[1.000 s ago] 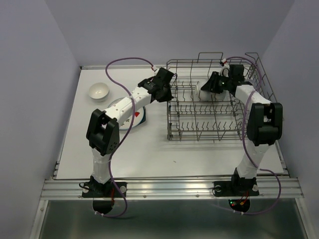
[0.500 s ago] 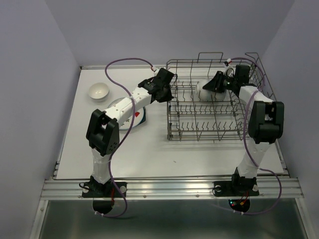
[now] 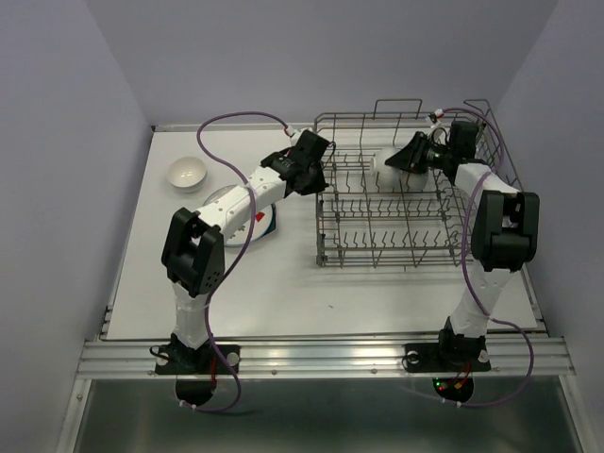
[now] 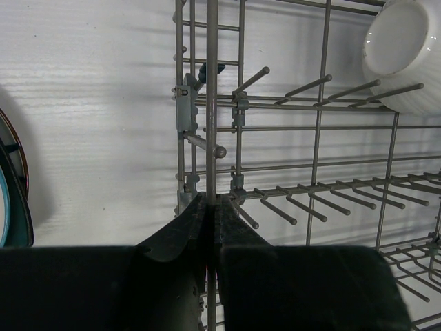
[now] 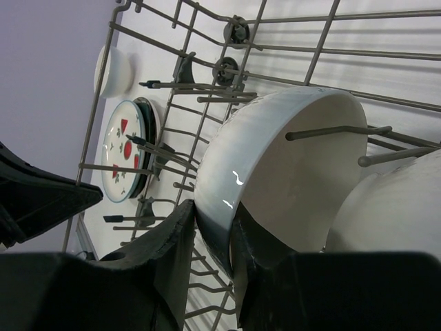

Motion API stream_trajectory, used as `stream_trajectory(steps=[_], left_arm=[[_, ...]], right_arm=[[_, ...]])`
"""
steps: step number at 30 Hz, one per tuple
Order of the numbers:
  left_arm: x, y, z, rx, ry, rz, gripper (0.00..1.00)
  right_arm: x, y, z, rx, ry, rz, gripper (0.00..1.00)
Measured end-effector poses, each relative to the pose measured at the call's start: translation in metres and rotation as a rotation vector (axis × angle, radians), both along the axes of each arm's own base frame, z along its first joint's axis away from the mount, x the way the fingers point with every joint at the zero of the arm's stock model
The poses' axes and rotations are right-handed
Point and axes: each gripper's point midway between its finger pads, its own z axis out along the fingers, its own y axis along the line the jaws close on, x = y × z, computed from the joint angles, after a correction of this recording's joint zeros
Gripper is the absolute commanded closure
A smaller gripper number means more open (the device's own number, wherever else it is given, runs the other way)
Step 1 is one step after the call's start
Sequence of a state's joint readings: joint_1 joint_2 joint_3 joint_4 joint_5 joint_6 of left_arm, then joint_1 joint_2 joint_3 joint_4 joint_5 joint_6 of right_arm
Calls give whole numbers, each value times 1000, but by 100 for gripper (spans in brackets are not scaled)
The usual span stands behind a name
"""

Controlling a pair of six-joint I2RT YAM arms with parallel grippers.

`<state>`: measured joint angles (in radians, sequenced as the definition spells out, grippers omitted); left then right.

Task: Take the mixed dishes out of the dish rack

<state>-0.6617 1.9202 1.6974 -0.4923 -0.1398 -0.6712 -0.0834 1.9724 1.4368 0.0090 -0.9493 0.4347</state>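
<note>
Dish rack (image 3: pixel 396 226) of grey wire stands on the right half of a white table (image 3: pixel 283 293), with two white bowls remaining at its far end. The right gripper (image 5: pixel 215 231) holds the nearer white bowl (image 5: pixel 296 179) by its rim, one finger pressed on the outside wall and the other inside, while the bowl sits tilted among the tines. The second bowl (image 5: pixel 386 214) lies just beside it, apparently touching. The left gripper (image 4: pixel 210 207) is at the rack's left edge, fingers closed tight on the top side rail, seemingly steadying the rack. Already out on the table are a small loose bowl (image 3: pixel 187 174) and a strawberry plate (image 5: pixel 122 153) resting on a dark teal plate (image 3: pixel 271 225). Risks from here: one tine (image 5: pixel 331 129) reaches across the held bowl's mouth, so lifting at the wrong angle could snag it and jerk the rack. The narrow pinch on glossy glaze could also slip, and the neighbouring bowl could be knocked over. No brand, label or readable writing is visible anywhere. The only marking is the plate's pattern of red strawberries and green leaves.
</note>
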Motion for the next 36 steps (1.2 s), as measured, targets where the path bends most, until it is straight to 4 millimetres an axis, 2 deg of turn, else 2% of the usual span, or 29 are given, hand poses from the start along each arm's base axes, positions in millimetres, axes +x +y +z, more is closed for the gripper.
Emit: stream_trajectory(steps=[16, 18, 23, 25, 27, 33, 34, 36], left_arm=[[-1, 3, 0, 8, 0, 9, 100], [0, 3, 0, 10, -1, 13, 100], [0, 3, 0, 8, -2, 18, 100], [0, 3, 0, 8, -2, 18, 100], [0, 3, 0, 7, -2, 19, 100], [0, 3, 0, 7, -2, 20, 99], [0, 3, 1, 6, -1, 20, 93], [0, 3, 2, 8, 1, 19, 88]], right_arm=[[7, 1, 22, 177, 60, -39, 99], [4, 4, 32, 215, 46, 0, 99], [-13, 19, 100, 283, -187, 180, 99], [-18, 23, 115, 290, -237, 224, 99], [-25, 26, 123, 291, -268, 266, 99], [-37, 29, 128, 288, -287, 329, 99], [-39, 29, 129, 285, -290, 339, 99], [-43, 30, 131, 280, -296, 354, 99]])
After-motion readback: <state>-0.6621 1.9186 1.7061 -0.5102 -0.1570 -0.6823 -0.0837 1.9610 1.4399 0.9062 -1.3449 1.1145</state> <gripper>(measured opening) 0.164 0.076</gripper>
